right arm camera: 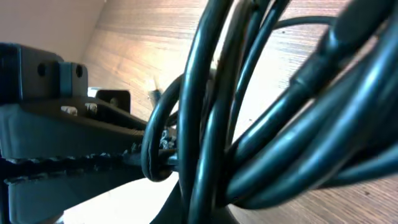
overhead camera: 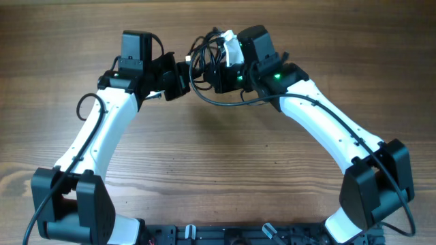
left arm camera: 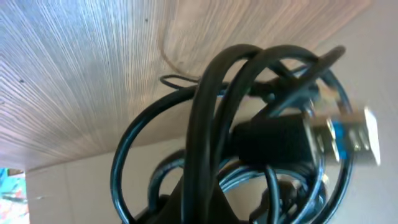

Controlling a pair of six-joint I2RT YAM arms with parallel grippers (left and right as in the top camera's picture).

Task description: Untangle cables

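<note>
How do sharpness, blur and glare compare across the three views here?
Overhead: evenly lit and sharp, with the cables readable between the arms. Left wrist: the bundle fills the frame, the metal plug is blurred, and the table has a pale glare. Right wrist: the cords sit so close that they are soft, the left tool is sharper, and bright light falls on the wood.

Even, soft light is falling across the wooden surface (overhead camera: 225,146) in the overhead view, casting only faint shadows under the arms. In both wrist views the cables (left arm camera: 249,124) are filling the frame, blurring at close range, while glare is washing out the wood toward 12 o'clock.
</note>
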